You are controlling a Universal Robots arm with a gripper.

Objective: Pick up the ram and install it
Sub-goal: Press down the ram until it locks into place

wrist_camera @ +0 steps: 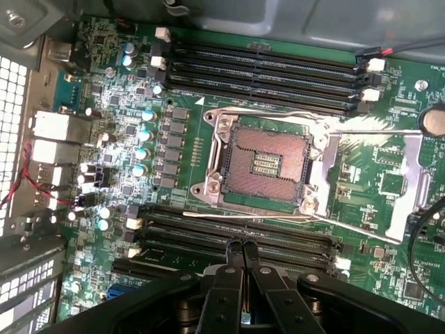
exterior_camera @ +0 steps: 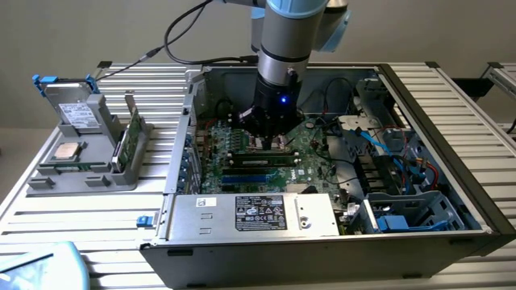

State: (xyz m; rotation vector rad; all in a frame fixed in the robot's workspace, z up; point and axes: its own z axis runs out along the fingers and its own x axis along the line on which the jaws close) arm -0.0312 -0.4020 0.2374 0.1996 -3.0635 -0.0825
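One arm reaches down into an open computer case [exterior_camera: 451,181] that lies on a slatted tabletop [exterior_camera: 81,211]. Its claw [exterior_camera: 269,141] hovers just above the motherboard [exterior_camera: 315,142], over the bank of slots nearest the power supply [exterior_camera: 258,212]. In the wrist view the claw [wrist_camera: 243,248] has its two black fingers [wrist_camera: 231,263] pressed together with their tips meeting, and nothing can be seen between them. A ram [exterior_camera: 260,161] stands on edge, seated in a black slot directly below the claw in the exterior view, with blue slots [exterior_camera: 246,179] beside it toward the power supply. The wrist view shows the empty processor socket [wrist_camera: 264,161] with its metal frame [wrist_camera: 403,174] swung open, and a bank of long black slots [wrist_camera: 264,69] on its far side. Outside the case, toward the exterior view's left, a grey holder [exterior_camera: 81,163] carries another green ram stick [exterior_camera: 127,136] standing on edge, a silver processor [exterior_camera: 66,151] and a hard drive [exterior_camera: 78,112].
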